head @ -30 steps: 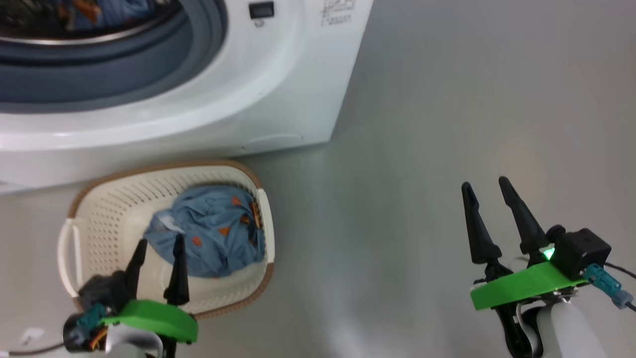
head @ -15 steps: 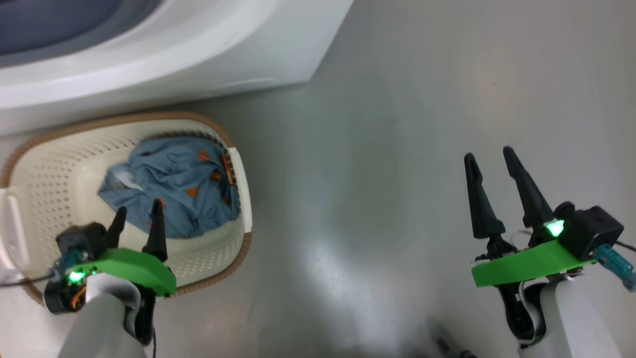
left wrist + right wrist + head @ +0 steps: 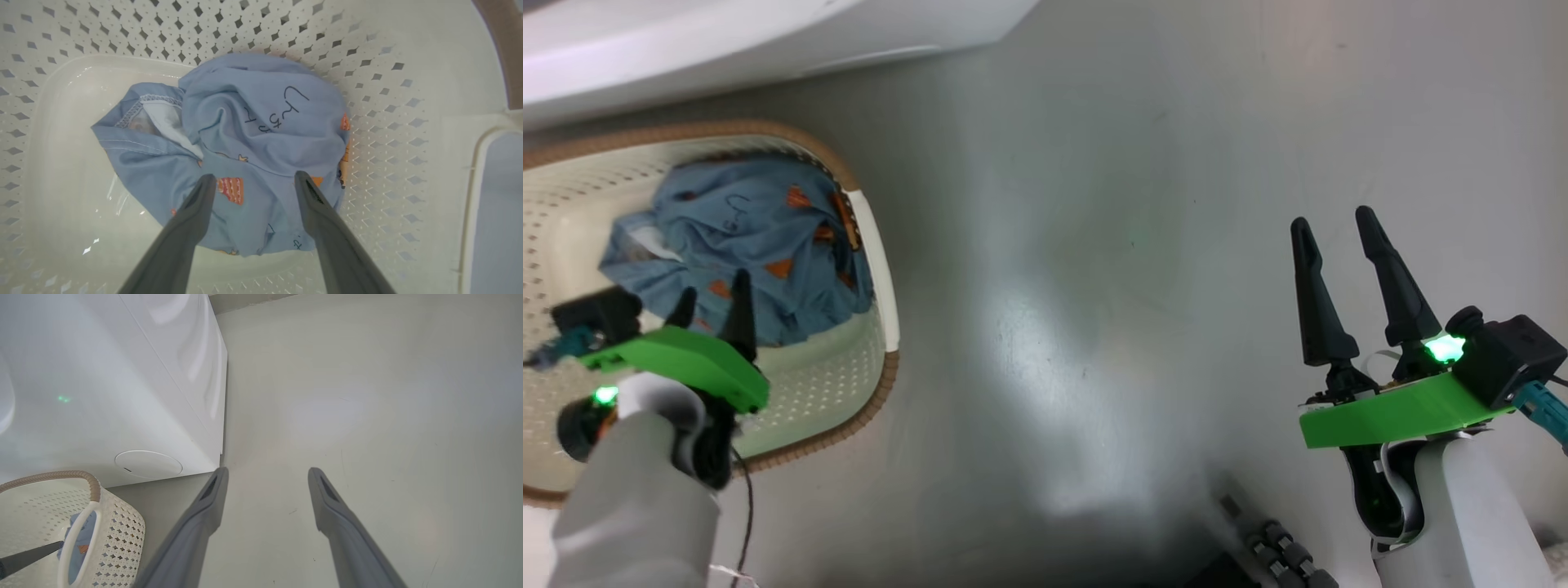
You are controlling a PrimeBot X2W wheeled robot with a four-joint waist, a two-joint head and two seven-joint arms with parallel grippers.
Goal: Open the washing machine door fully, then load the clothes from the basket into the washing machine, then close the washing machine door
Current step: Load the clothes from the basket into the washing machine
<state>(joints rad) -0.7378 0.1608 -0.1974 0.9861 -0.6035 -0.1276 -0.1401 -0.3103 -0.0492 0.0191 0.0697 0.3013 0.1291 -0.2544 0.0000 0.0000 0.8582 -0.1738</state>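
Down inside the basket [image 3: 876, 269], the clothes [image 3: 760, 229] lie in a blue lump with orange patches. The lump is pushed up against the side wall by the handle [image 3: 882, 278]. Bare white bottom shows on the lump's other side.

The left gripper [image 3: 714, 286] hangs over the near edge of the lump. Its two dark fingers are spread apart, one on each side of an orange patch. Nothing is pinched between them, and it is hard to tell if the tips touch the cloth.

The basket's brown rim runs close to the bottom edge of the washing machine [image 3: 768, 33], with a thin strip of floor [image 3: 1094, 245] between them.

The right gripper [image 3: 1331, 216] is far off to the other side, over bare grey floor. Its fingers are spread too and hold nothing. Lots of open floor lies between the basket's rim and that gripper, and beside the machine's corner.
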